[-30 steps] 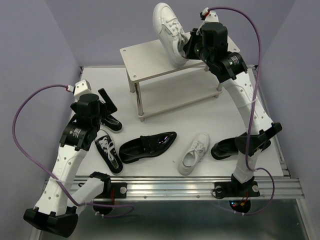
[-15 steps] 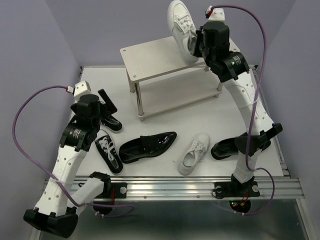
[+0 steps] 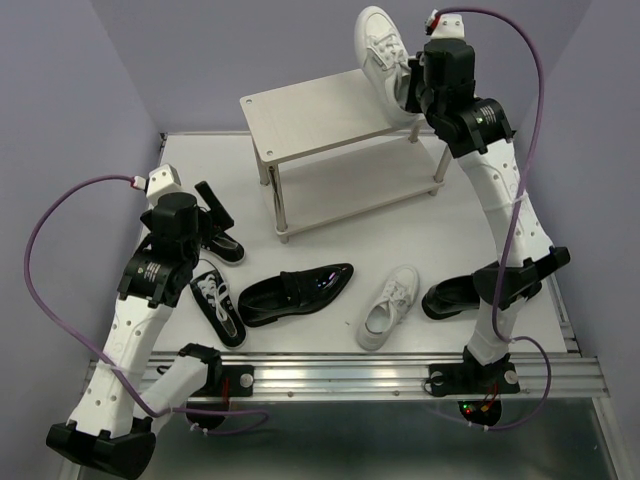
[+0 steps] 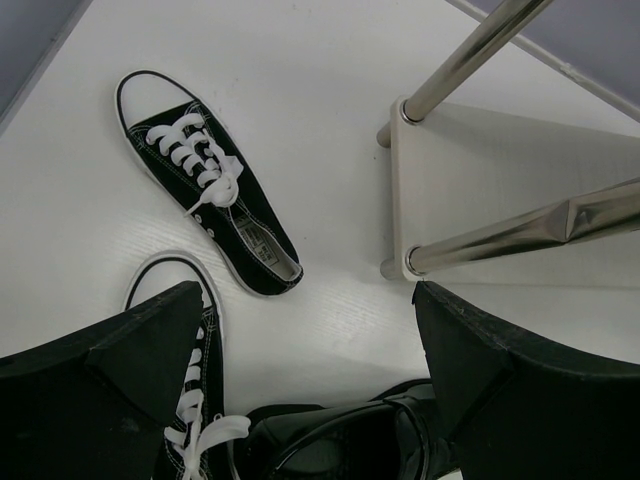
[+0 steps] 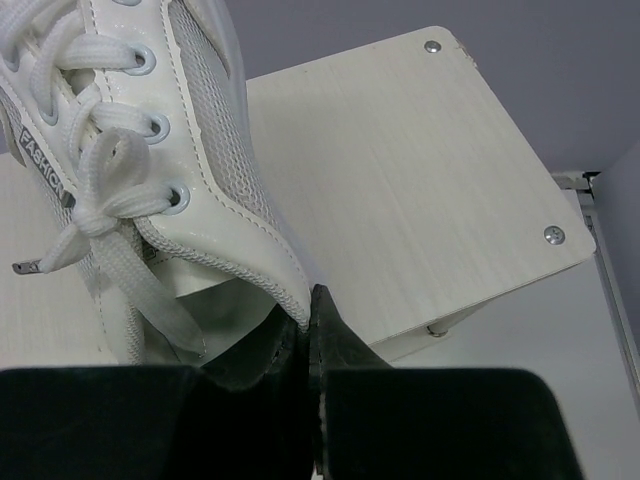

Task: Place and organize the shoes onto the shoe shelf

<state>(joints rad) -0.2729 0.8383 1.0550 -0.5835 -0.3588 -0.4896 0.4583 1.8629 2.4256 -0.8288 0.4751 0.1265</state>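
My right gripper [image 3: 408, 92] [image 5: 312, 312] is shut on the collar edge of a white lace-up sneaker [image 3: 382, 50] [image 5: 150, 140]. It holds the sneaker tilted in the air above the right end of the shoe shelf [image 3: 320, 115] [image 5: 420, 180]. The other white sneaker [image 3: 390, 307] lies on the table. A glossy black loafer [image 3: 295, 293] [image 4: 350, 440] lies left of it. A second loafer [image 3: 450, 298] is partly hidden behind the right arm. My left gripper [image 3: 213, 207] [image 4: 310, 380] hangs open above two black canvas sneakers [image 4: 205, 195] [image 4: 185, 400], holding nothing.
The shelf's silver legs [image 4: 520, 228] and lower board [image 4: 500, 165] stand just right of my left gripper. Purple walls close in the table on the left, back and right. A metal rail [image 3: 350, 372] runs along the near edge.
My right arm has carried the white sneaker to the right, toward the shelf's far right end. The left arm has hardly moved.
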